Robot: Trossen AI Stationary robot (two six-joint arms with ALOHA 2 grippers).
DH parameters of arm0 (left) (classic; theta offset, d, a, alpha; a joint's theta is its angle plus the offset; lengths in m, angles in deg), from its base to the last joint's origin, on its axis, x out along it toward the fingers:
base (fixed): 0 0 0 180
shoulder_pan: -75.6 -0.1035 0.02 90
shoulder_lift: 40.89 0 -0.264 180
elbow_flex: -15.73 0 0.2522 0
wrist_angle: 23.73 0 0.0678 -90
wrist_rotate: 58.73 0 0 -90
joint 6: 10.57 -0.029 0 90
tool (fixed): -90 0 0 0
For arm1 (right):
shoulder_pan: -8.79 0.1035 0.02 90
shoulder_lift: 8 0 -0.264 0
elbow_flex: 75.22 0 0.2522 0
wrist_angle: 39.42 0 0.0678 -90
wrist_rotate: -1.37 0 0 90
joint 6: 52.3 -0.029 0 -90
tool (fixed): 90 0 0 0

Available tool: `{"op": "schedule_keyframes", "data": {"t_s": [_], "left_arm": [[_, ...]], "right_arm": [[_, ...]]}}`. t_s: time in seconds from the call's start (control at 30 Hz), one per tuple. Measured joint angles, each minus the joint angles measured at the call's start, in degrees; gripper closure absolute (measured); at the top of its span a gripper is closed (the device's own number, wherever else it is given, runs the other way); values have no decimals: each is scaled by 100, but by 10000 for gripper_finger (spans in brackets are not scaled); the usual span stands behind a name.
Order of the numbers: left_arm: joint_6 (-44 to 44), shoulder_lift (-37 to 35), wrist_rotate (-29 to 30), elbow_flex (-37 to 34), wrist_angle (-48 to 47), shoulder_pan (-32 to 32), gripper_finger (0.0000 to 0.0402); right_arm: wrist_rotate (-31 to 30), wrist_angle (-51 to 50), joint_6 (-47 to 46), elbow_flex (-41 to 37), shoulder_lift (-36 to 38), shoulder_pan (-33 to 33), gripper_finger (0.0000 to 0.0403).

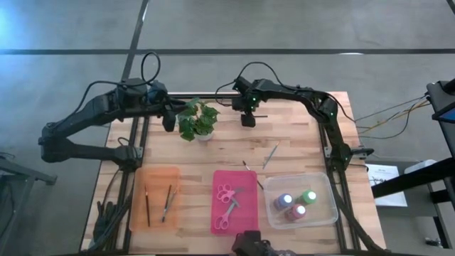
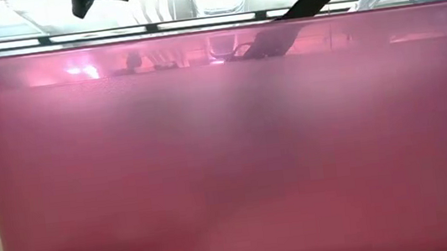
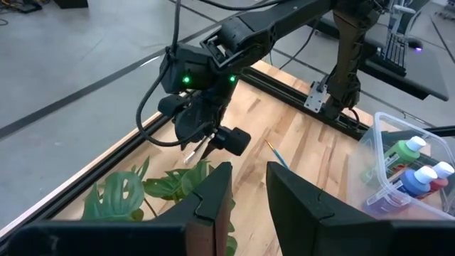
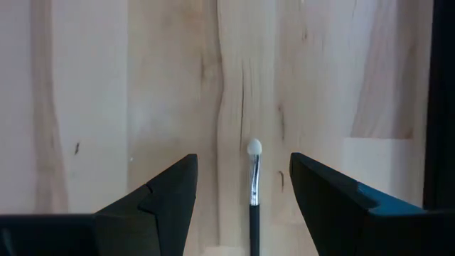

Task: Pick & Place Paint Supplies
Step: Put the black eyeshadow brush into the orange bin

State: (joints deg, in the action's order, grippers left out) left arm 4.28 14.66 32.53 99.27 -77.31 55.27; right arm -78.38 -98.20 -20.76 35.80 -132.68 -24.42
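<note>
A thin dark-handled brush point(image 4: 253, 192) with a white tip lies on the wooden table at the far middle. My right gripper point(image 4: 242, 163) point(image 1: 247, 119) hangs over it, pointing down and open, one finger on either side and not touching it. My left gripper point(image 3: 249, 186) point(image 1: 168, 121) hovers raised beside the potted plant point(image 1: 197, 119) at the far left, its fingers a little apart with nothing between them. Two more brushes point(image 1: 270, 155) point(image 1: 247, 166) lie loose on the table's middle.
Along the near edge stand an orange tray point(image 1: 136, 213) with three brushes, a pink tray point(image 1: 249, 213) with two pink-handled scissors, and a clear bin point(image 1: 321, 213) with three paint bottles. The pink tray's wall point(image 2: 227, 159) fills the low view. Bare wood lies between the plant and the trays.
</note>
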Motion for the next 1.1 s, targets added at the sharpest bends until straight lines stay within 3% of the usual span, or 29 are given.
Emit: {"op": "schedule_keyframes", "data": {"t_s": [0.23,0.5,0.67,1.1], "left_arm": [[28,-13,-45,0,-21,14,305],[17,-11,-46,-4,-27,20,304],[0,-11,-47,-5,-30,21,304],[-131,-11,-46,-7,-27,20,304]], "right_arm": [[406,-660,-28,-10,68,53,184],[521,-667,-137,-137,87,71,184],[1067,-535,-170,-385,87,70,184],[926,40,-159,-590,87,24,184]]}}
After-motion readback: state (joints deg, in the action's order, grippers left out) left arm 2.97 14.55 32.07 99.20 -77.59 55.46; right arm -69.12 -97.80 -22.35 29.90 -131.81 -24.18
